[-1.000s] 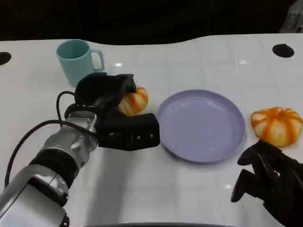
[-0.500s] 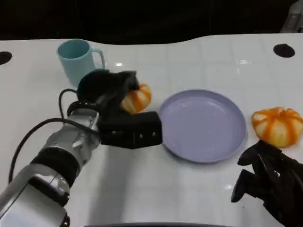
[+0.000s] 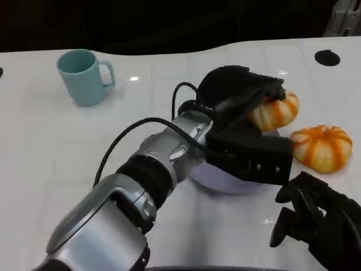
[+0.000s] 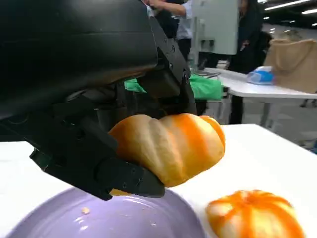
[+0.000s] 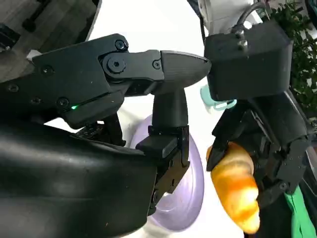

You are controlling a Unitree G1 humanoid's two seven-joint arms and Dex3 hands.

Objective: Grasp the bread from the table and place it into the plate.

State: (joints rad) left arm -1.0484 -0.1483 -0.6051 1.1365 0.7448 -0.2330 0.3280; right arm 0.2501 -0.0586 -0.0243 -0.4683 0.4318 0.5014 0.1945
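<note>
Bread: the bread [image 3: 274, 111] is off the surface [image 3: 51, 147], held in the left hand [image 3: 240, 93], fingers [image 4: 124, 176] clamped round it.
Change: a second ago it hung left of the plate [image 4: 114, 218]; now it hangs just above it.
Meaning: carry looks nearly done; lowering and release remain.
Nearby: second bun [image 3: 321, 147] right of the plate.
Right hand [image 3: 316, 223]: curled, empty, at the near right edge.

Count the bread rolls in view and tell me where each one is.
2. One bread roll is held by the left hand above the purple plate. The other roll lies on the white table beside the plate, ahead of the right hand.
</note>
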